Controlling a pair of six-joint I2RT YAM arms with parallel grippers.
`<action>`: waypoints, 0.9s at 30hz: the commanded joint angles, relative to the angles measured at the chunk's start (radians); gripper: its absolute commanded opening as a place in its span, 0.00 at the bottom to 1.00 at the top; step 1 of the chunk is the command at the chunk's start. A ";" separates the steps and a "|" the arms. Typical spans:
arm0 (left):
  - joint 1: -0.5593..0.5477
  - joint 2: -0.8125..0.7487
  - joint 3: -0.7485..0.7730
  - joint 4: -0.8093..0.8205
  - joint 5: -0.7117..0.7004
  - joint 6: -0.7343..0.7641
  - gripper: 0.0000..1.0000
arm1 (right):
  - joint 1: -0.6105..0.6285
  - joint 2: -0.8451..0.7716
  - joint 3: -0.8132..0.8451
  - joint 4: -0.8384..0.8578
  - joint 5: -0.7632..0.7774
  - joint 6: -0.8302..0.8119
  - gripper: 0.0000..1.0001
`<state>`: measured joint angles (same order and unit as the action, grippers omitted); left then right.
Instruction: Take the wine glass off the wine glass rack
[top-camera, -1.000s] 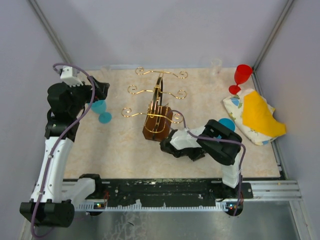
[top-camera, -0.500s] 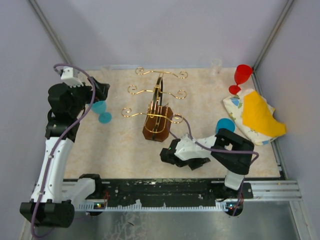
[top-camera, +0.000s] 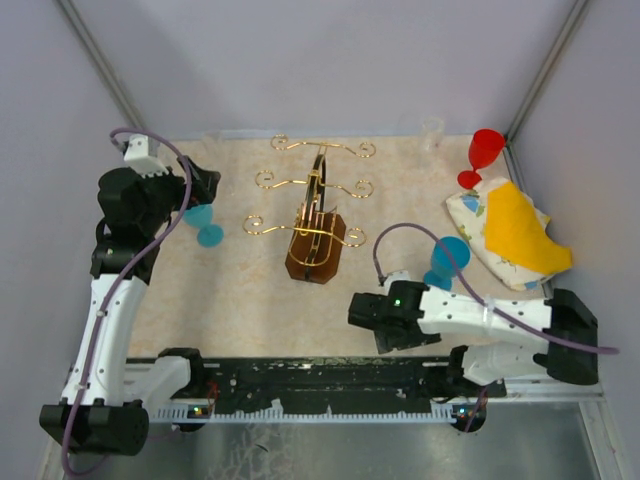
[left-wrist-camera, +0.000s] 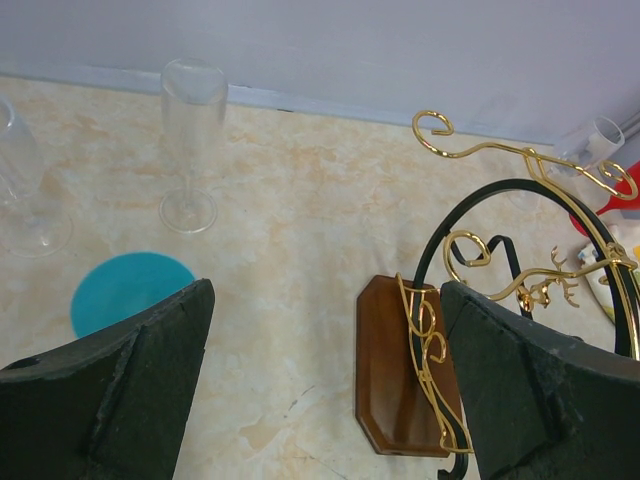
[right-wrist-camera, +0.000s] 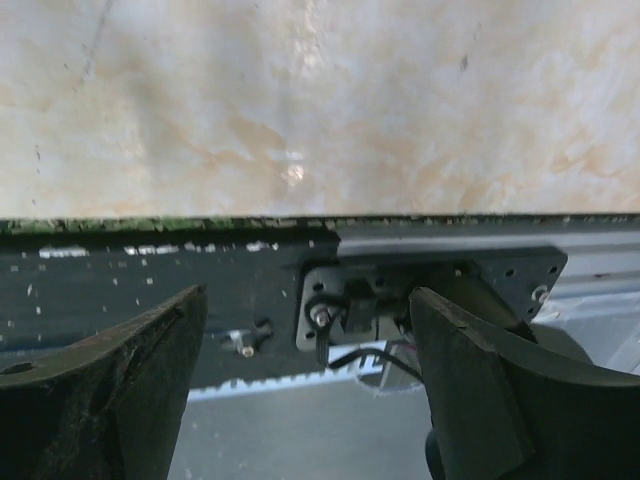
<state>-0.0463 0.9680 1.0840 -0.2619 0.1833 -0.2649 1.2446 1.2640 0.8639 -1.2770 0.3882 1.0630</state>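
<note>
**Top external view.** The wine glass rack (top-camera: 315, 222), gold wire on a dark wooden base, stands upright mid-desk (top-camera: 240, 290). It is well apart from the left hand (top-camera: 200, 190), on that hand's right. A teal wine glass (top-camera: 203, 222) stands on the desk just below and beside the left hand; from above, contact cannot be judged. The right hand (top-camera: 360, 312) hangs low near the front rail (top-camera: 320, 375), with the rack's base beyond it. A second teal glass (top-camera: 445, 260) stands behind the right forearm. Farther right lie a yellow-patched cushion (top-camera: 510, 235) and an upright red glass (top-camera: 482, 152).

**Left wrist view.** The fingers (left-wrist-camera: 120, 390) of the left hand (left-wrist-camera: 328, 290) stand wide apart and grip nothing. The rack (left-wrist-camera: 520, 290) stands ahead of the right finger, which hides part of it; its base (left-wrist-camera: 395, 365) lies in the gap between the fingers. The bowl of the teal wine glass shows at the left finger's tip. Beyond it stand a clear flute (left-wrist-camera: 190, 140) and a second clear glass (left-wrist-camera: 20, 200) at the frame's edge.

**Right wrist view.** The fingers (right-wrist-camera: 100, 390) of the right hand (right-wrist-camera: 305, 300) are likewise spread, with nothing between them. Below them are the desk's marbled edge (right-wrist-camera: 300, 100) and the black rail (right-wrist-camera: 120, 280) with a bolted bracket (right-wrist-camera: 430, 280).
</note>
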 joint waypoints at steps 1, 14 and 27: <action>-0.006 -0.009 0.028 -0.013 -0.003 0.000 1.00 | 0.011 -0.139 0.010 -0.155 -0.046 0.152 0.83; -0.005 0.011 0.130 -0.242 -0.112 0.000 1.00 | -0.147 -0.195 0.606 -0.082 0.277 -0.064 0.89; -0.004 0.087 0.229 -0.346 -0.117 0.014 1.00 | -0.946 0.070 0.877 0.251 -0.290 -0.620 0.99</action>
<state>-0.0463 1.0435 1.2667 -0.5686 0.0772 -0.2607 0.4297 1.2522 1.7081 -1.1530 0.3016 0.5835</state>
